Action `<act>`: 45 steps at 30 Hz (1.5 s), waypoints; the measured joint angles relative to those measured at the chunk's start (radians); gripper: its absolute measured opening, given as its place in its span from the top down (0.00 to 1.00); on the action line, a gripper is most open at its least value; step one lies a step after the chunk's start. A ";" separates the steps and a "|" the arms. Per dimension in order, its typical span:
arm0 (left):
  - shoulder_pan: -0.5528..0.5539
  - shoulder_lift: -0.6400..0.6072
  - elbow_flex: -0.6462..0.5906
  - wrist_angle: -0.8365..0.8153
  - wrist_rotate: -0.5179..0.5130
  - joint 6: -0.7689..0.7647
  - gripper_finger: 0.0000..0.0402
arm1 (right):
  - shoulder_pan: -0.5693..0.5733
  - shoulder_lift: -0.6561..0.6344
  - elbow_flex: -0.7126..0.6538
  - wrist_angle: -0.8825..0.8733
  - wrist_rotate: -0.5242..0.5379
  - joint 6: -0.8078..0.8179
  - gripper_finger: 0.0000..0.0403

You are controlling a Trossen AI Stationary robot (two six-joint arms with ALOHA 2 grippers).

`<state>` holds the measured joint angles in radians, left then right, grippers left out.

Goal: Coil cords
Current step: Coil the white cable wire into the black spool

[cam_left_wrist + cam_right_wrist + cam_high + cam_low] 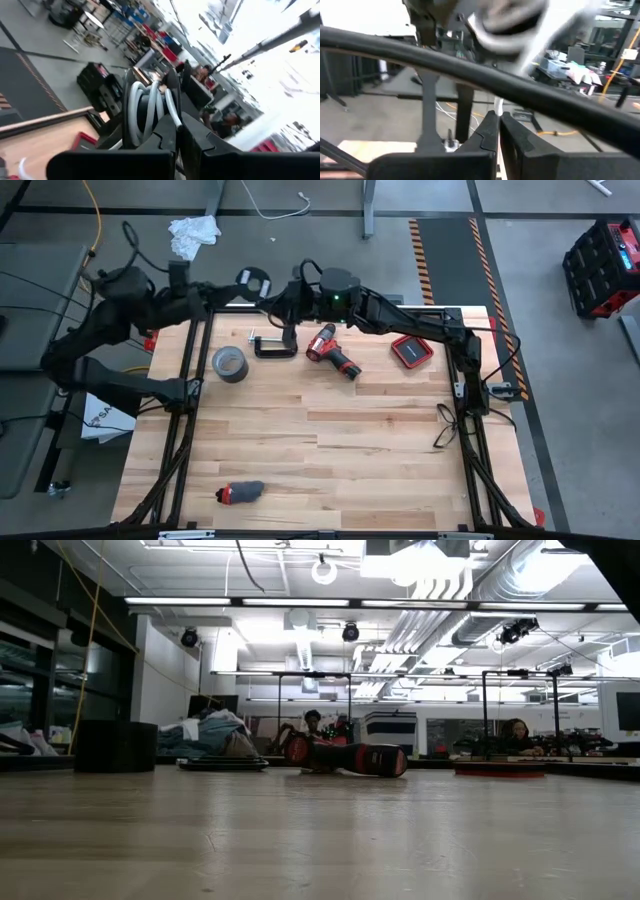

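The cord is a thin white cable wound in loops [147, 107] on a small round black disc [255, 280]. It hangs in the air above the table's far edge. My left gripper [238, 285] reaches it from the left and is shut at the coil [178, 131]. My right gripper [283, 302] comes from the right and is shut on a white strand [499, 122]. In the right wrist view the disc [507, 22] is a blur beyond a black cable of my own arm. My left gripper is shut at the lower edge of the wound coil [167, 122], its fingers level and coming from the table's left. The coil stands on edge ahead of the fingertips, lifted clear of the table. The fingers hide the exact spot they are on. My right gripper pinches one strand of the white cable [498, 106] between its two fingertips, level, from the table's right. The strand runs on from the fingertips toward the blurred disc. It is clear of the table.
On the far half of the table lie a grey tape roll [229, 363], a black clamp [270, 345], a red drill [333, 352] and a red box [411, 350]. A small black and red object [240, 493] lies near the front edge. The black frame rail [470, 70] runs close by.
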<state>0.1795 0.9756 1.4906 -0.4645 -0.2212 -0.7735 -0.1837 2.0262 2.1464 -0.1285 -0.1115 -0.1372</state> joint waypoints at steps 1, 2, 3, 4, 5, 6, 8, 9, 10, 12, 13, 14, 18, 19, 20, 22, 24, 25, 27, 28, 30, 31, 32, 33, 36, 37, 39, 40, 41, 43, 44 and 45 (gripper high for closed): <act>0.000 0.011 0.000 0.009 0.015 0.000 1.00 | 0.006 0.000 0.000 0.009 -0.005 0.006 1.00; 0.000 0.020 0.000 0.019 0.031 0.001 1.00 | 0.014 0.000 0.000 0.013 -0.009 0.007 1.00; 0.003 0.028 0.000 0.024 0.046 0.007 1.00 | 0.021 0.000 0.000 0.014 -0.014 0.007 1.00; 0.008 0.032 -0.001 0.030 0.063 0.017 1.00 | 0.028 0.000 0.000 0.014 -0.014 0.008 1.00; 0.014 0.032 -0.001 0.037 0.082 0.029 1.00 | 0.034 0.000 0.000 0.016 -0.014 0.011 1.00; 0.019 0.030 -0.001 0.039 0.096 0.042 1.00 | 0.040 0.000 0.000 0.020 -0.018 0.021 1.00; 0.029 0.019 -0.001 0.039 0.136 0.084 1.00 | 0.051 0.000 0.000 0.028 -0.030 0.051 1.00; 0.033 0.016 -0.001 0.042 0.157 0.108 1.00 | 0.056 0.000 0.000 0.030 -0.034 0.060 1.00; 0.038 0.010 -0.001 0.043 0.177 0.125 1.00 | 0.061 0.000 0.000 0.030 -0.035 0.074 1.00; 0.048 -0.004 -0.001 0.041 0.206 0.153 1.00 | 0.064 0.000 0.000 0.029 -0.037 0.081 0.99; 0.052 -0.014 -0.001 0.040 0.218 0.169 1.00 | 0.066 0.000 0.000 0.028 -0.036 0.081 0.98; 0.055 -0.024 -0.001 0.040 0.227 0.182 1.00 | 0.067 0.000 0.000 0.028 -0.036 0.081 0.96; 0.056 -0.053 0.001 0.059 0.242 0.218 1.00 | 0.067 0.001 0.000 0.016 -0.037 0.088 0.84; 0.056 -0.056 0.001 0.066 0.245 0.225 1.00 | 0.067 0.001 0.000 0.014 -0.037 0.089 0.81; 0.056 -0.058 0.001 0.083 0.255 0.231 1.00 | 0.067 0.002 0.000 0.014 -0.037 0.088 0.79; 0.056 -0.060 0.001 0.106 0.273 0.234 1.00 | 0.068 0.002 0.000 0.020 -0.038 0.083 0.74; 0.056 -0.061 0.000 0.133 0.287 0.227 1.00 | 0.067 0.002 0.000 0.020 -0.037 0.079 0.72; 0.056 -0.062 0.000 0.142 0.291 0.227 1.00 | 0.067 0.002 0.000 0.018 -0.036 0.078 0.72; 0.056 -0.064 0.000 0.149 0.300 0.227 1.00 | 0.066 0.002 0.000 0.015 -0.036 0.077 0.72; 0.056 -0.063 0.000 0.153 0.306 0.223 1.00 | 0.065 0.002 0.000 0.014 -0.034 0.077 0.72; 0.056 -0.066 0.000 0.149 0.314 0.217 1.00 | 0.064 0.002 0.000 0.009 -0.020 0.077 0.72; 0.056 -0.066 0.000 0.149 0.320 0.217 1.00 | 0.064 0.002 0.000 0.003 -0.013 0.077 0.72; 0.056 -0.070 0.000 0.148 0.329 0.217 1.00 | 0.064 0.002 0.000 0.000 -0.010 0.075 0.72; 0.056 -0.077 0.000 0.143 0.343 0.212 1.00 | 0.063 0.002 0.000 -0.004 -0.010 0.072 0.72; 0.056 -0.103 -0.001 0.108 0.357 0.207 1.00 | 0.061 0.002 0.000 -0.010 -0.010 0.070 0.72; 0.056 -0.114 -0.001 0.090 0.355 0.206 1.00 | 0.061 0.002 0.000 -0.016 -0.009 0.069 0.72; 0.056 -0.136 -0.001 0.059 0.345 0.204 1.00 | 0.061 0.002 0.000 -0.032 -0.009 0.065 0.72; 0.056 -0.146 -0.001 0.049 0.342 0.201 1.00 | 0.061 0.002 0.000 -0.042 -0.009 0.057 0.72; 0.056 -0.156 -0.001 0.044 0.340 0.201 1.00 | 0.061 0.002 0.000 -0.050 -0.008 0.050 0.72; 0.056 -0.173 -0.001 0.031 0.330 0.199 1.00 | 0.059 0.002 0.000 -0.063 -0.008 0.041 0.72; 0.056 -0.182 -0.001 0.024 0.322 0.198 1.00 | 0.056 0.002 0.000 -0.070 -0.009 0.041 0.72; 0.056 -0.192 -0.001 0.016 0.317 0.198 1.00 | 0.054 0.002 0.000 -0.077 -0.009 0.044 0.72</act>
<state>0.2356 0.7832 1.4899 -0.4489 0.0956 -0.5752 -0.1300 2.0277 2.1464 -0.2050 -0.1201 -0.0935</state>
